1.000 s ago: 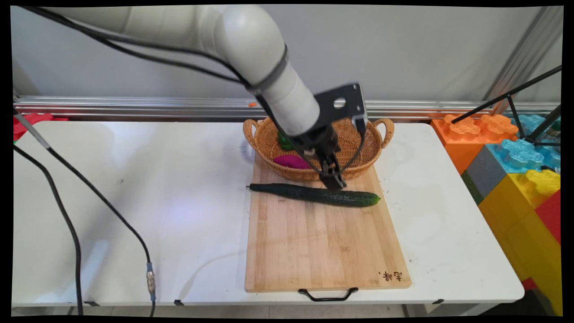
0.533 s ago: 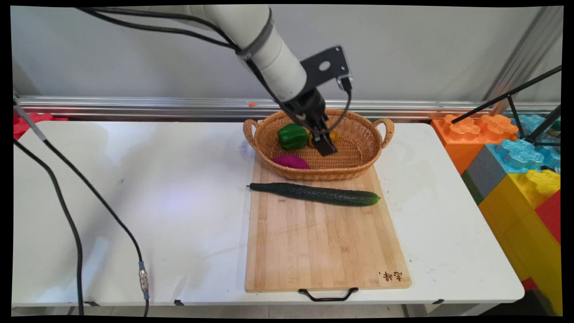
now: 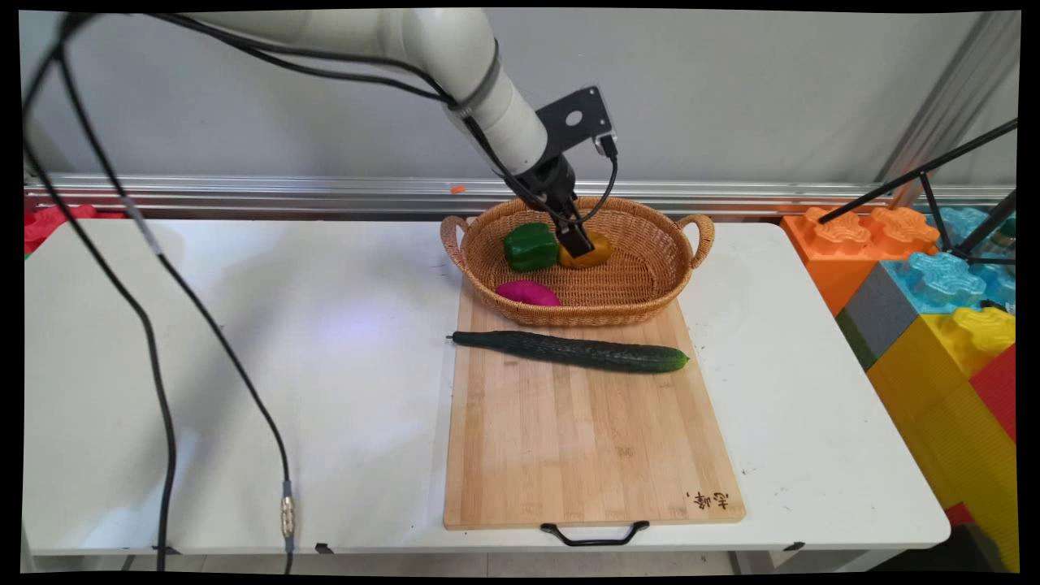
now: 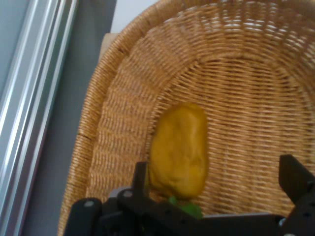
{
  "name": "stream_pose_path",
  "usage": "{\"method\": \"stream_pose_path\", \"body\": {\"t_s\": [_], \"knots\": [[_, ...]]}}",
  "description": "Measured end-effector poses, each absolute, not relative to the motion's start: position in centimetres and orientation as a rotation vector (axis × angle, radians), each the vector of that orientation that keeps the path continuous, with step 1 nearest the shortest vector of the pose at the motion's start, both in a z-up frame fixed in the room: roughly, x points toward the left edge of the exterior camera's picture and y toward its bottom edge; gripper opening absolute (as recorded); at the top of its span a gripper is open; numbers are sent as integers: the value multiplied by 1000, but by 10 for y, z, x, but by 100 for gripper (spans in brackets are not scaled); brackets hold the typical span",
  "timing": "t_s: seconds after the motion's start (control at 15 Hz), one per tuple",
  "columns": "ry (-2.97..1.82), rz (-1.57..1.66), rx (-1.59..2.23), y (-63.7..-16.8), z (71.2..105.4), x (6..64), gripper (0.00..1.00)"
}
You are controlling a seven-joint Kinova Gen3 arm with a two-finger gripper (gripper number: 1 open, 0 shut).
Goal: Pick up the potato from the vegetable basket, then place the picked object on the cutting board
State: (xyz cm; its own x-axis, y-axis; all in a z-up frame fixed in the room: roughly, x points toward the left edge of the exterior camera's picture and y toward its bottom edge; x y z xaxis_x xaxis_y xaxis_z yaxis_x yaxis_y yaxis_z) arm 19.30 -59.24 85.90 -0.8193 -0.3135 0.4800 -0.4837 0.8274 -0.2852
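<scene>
Fingers [image 4: 294,179]: spread wide apart, holding nothing, poised just above the yellow pepper [image 4: 179,150] without clear contact. Gripper [image 3: 575,240]: black, hanging inside the wicker basket [image 3: 650,280] toward its far side. Yellow pepper: on the basket floor, just right of the green pepper [image 3: 530,246]. Purple vegetable [image 3: 527,292]: at the basket's near-left wall. Basket: on the far end of the wooden cutting board [image 3: 585,439]. Cucumber [image 3: 573,351]: lying crosswise on the board, just near of the basket. Board: on the white desk [image 3: 244,366].
</scene>
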Motion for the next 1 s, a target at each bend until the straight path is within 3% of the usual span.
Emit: {"method": "stream_pose_path", "body": {"t_s": [0.8, 0.87, 1.0], "knots": [[-2573, 569, 602, -641, 780, 188, 100], [-2571, 571, 595, -643, 777, 187, 0], [-2567, 569, 586, -645, 774, 184, 0]]}}
